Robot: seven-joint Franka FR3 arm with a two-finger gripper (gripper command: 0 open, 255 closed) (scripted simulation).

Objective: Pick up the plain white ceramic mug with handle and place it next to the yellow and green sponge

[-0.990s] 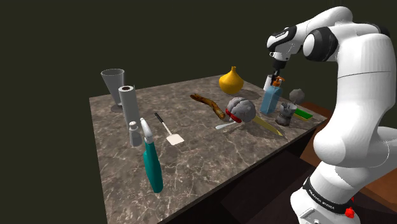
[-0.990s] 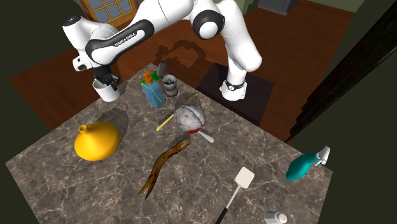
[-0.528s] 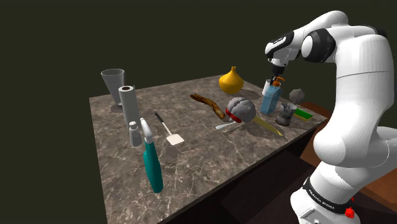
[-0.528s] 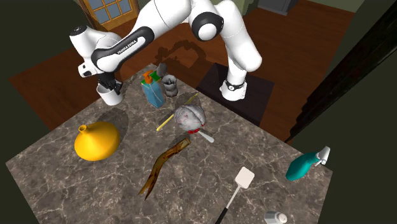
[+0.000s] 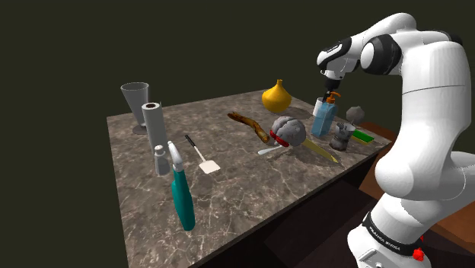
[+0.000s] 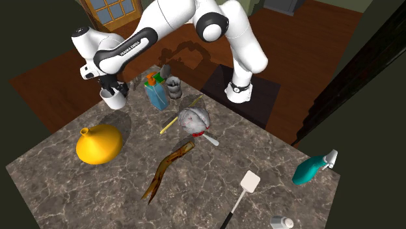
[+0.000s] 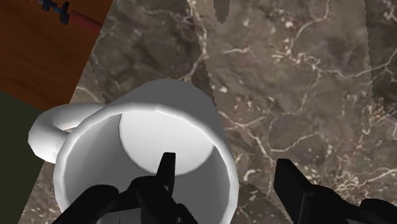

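The white mug [image 7: 143, 149] with a handle stands upright on the marble table [image 5: 243, 183], close to its far corner edge. My gripper [image 7: 226, 164] is open. One finger [image 7: 165, 175] hangs inside the mug and the other [image 7: 296, 184] stands outside, clear of its wall. In the second exterior view the gripper [image 6: 110, 88] sits right above the mug [image 6: 117, 101]. From the shoulder view the mug [image 5: 319, 103] peeks out behind a blue bottle. The green-topped sponge [image 5: 363, 136] lies flat at the table's edge nearer the stand, with the bottle and a grey cup between it and the mug.
A blue bottle with an orange top [image 5: 324, 119] and a grey cup [image 5: 342, 138] stand near the mug. A yellow gourd vase [image 6: 99, 144], a grey bundle [image 5: 288, 131], a brown stick [image 5: 250, 124], a spatula [image 5: 204, 157] and a teal bottle [image 5: 181, 196] lie across the table.
The arm lowered the mug a little onto the table beside the blue bottle. The fingers, shut on the mug's wall before, now stand apart.
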